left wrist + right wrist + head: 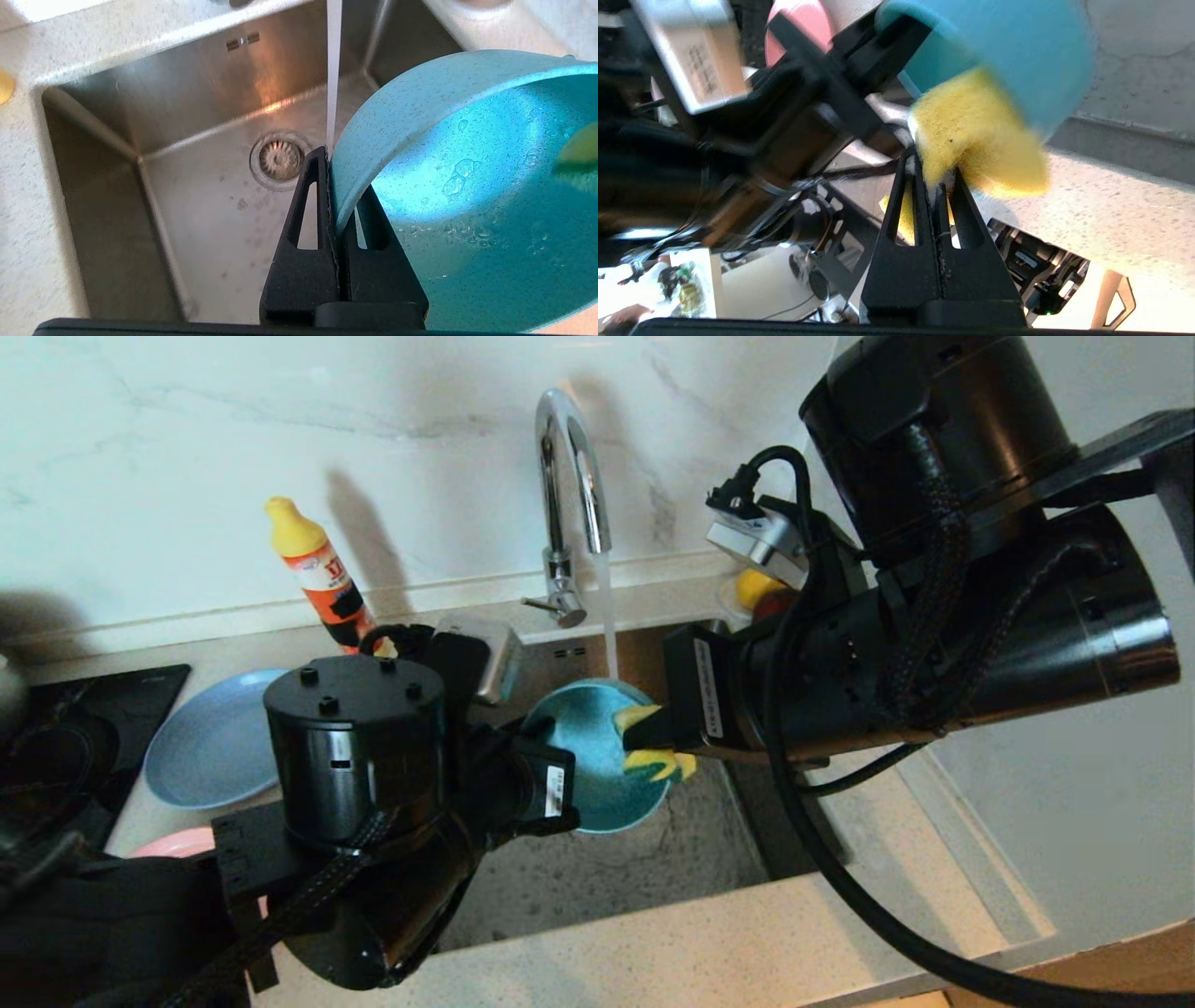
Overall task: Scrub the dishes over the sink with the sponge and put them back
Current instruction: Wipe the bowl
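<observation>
My left gripper (563,814) (338,186) is shut on the rim of the teal bowl (588,765) (467,186), holding it tilted over the sink (635,868) (187,102). One finger is outside the wall and one inside. My right gripper (644,739) (933,168) is shut on the yellow sponge (658,763) (971,130) and presses it against the bowl (1017,56) near its rim. Water runs from the tap (569,476) onto the bowl's far edge. The light-blue plate (215,737) and the pink plate (177,845) lie on the counter at the left.
An orange bottle (322,574) with a yellow cap stands by the wall behind the plates. A black hob (75,728) is at the far left. A saucer with fruit (756,590) sits behind my right arm. The drain strainer (279,159) lies below the bowl.
</observation>
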Controlling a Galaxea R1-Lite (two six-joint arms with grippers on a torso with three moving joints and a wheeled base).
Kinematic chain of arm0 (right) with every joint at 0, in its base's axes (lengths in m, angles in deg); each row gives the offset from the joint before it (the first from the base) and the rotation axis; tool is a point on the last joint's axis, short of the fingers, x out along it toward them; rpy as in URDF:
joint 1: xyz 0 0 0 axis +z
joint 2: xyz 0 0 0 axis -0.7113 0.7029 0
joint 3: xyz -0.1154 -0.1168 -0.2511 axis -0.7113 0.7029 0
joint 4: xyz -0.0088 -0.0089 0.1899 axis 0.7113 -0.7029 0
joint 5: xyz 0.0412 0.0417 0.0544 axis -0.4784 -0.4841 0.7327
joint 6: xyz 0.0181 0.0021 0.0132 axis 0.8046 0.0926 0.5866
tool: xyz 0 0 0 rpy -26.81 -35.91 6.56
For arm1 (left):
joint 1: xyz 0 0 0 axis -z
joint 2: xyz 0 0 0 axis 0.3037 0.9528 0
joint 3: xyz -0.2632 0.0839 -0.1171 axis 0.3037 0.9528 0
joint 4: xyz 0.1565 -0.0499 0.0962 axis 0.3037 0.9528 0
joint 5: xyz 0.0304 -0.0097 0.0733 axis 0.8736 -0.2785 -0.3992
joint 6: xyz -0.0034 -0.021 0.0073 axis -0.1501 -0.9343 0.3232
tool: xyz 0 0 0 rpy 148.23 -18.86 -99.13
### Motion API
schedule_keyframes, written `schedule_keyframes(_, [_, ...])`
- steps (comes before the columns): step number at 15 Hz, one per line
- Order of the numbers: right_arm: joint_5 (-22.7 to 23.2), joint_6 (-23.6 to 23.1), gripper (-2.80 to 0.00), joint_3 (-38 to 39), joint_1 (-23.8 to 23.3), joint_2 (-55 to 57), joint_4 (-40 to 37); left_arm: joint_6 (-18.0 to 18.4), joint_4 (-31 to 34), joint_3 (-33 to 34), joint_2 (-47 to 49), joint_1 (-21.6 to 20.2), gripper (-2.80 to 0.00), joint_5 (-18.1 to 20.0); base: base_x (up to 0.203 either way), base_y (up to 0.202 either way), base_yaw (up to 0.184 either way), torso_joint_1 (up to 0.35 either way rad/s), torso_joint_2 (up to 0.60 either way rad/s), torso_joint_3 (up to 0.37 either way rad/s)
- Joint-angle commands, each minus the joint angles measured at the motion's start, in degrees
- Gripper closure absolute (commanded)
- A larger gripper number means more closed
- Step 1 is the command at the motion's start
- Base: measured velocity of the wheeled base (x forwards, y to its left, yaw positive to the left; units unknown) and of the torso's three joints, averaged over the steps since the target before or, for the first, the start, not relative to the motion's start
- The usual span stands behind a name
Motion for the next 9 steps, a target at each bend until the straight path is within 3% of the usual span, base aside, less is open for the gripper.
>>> schedule_keyframes(1, [0.3, 0.6, 0.0, -0.1, 0.1, -0.1, -0.2, 0.0, -0.6, -0.4, 1.9, 0.0, 0.0, -0.2, 0.0, 0.0, 0.0, 0.0, 0.0, 0.0])
schedule_keyframes(9, [4.5, 1.5, 0.0, -0.1, 0.2, 0.6, 0.0, -0.1, -0.3, -2.8, 0.9, -0.3, 0.0, -0.3, 0.0, 0.0, 0.0, 0.0, 0.0, 0.0])
